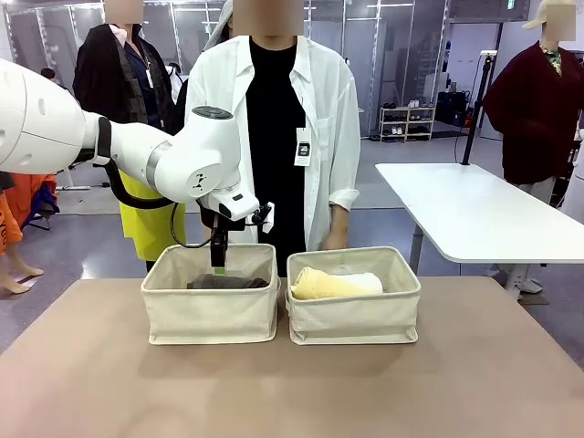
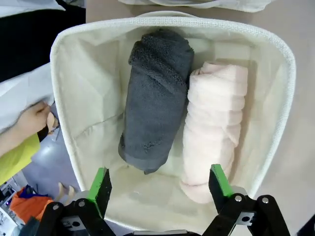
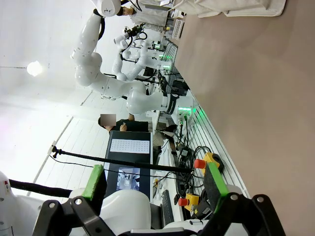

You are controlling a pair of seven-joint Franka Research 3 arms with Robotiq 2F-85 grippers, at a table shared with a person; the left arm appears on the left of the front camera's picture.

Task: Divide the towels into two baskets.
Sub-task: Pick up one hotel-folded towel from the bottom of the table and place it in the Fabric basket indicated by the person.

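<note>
2 towels per basket now: dark grey roll and pink roll lie side by side in the left basket, yellow and white in the right basket. My left claw hangs wide open and empty above them. My right claw is open too, idle off the counter. Split looks done.

Bright, even indoor light; soft shadows, sharp focus, wide-angle wrist-view distortion.

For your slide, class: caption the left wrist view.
Open left gripper above a basket holding grey towel and pink towel side by side.
</note>
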